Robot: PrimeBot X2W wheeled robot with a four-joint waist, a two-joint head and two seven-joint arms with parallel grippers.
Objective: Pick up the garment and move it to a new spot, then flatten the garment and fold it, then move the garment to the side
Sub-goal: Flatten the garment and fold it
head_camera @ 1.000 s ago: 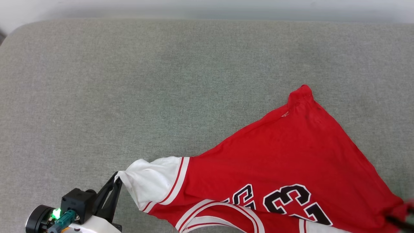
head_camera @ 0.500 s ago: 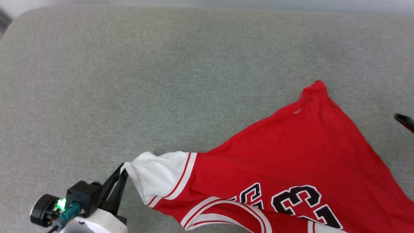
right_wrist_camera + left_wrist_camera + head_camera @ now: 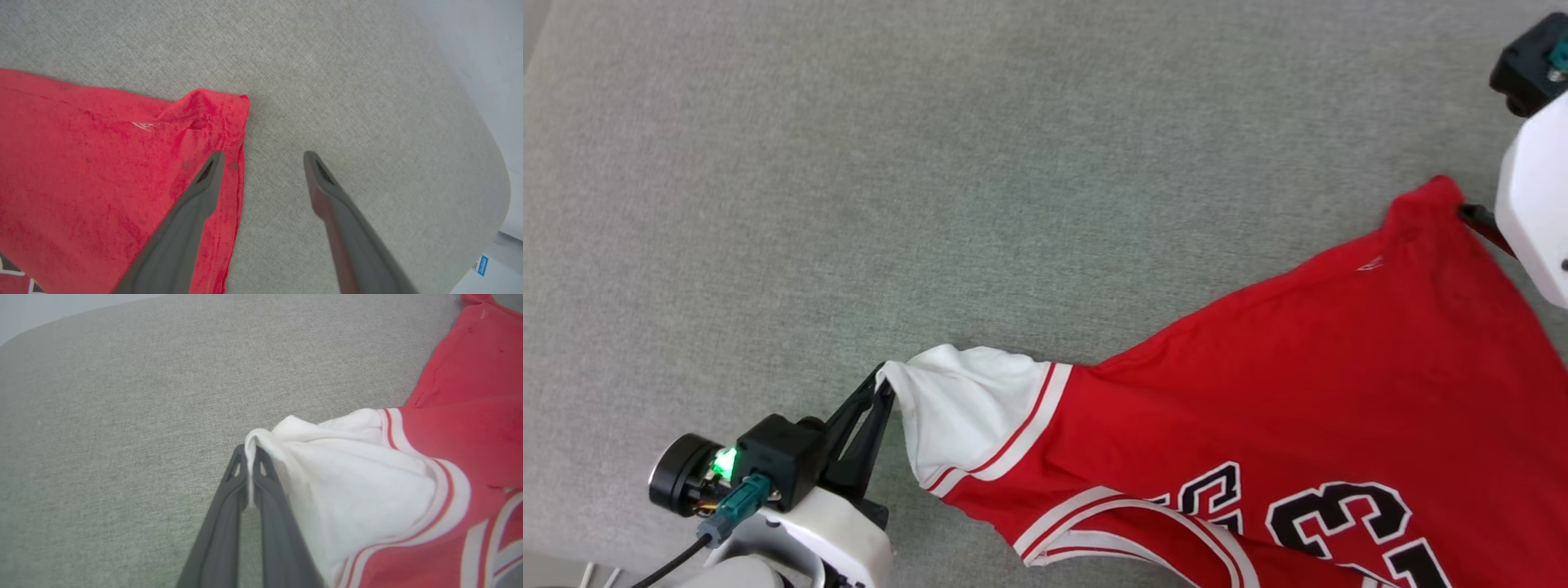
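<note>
The garment [image 3: 1298,367], a red jersey with white sleeves and a black "23" print, lies spread on the grey cushioned surface, its print toward the near edge. My left gripper [image 3: 882,385] is shut on the tip of the white sleeve [image 3: 367,486], and the cloth is pinched between its fingertips [image 3: 250,451]. My right gripper [image 3: 263,157] is open just above the garment's far red corner [image 3: 220,106]. One finger hovers over the hem, the other over bare surface. In the head view the right gripper [image 3: 1474,216] sits at the right edge beside that corner.
The grey fabric surface [image 3: 931,163] stretches wide to the left of and beyond the garment. Its rounded edge [image 3: 496,175] runs close to the right of my right gripper, with pale floor and a small blue label [image 3: 482,264] past it.
The right gripper has opened wider and moved from near the garment's near right corner to the far red corner. The head camera has shifted. The left gripper keeps its hold on the sleeve.
</note>
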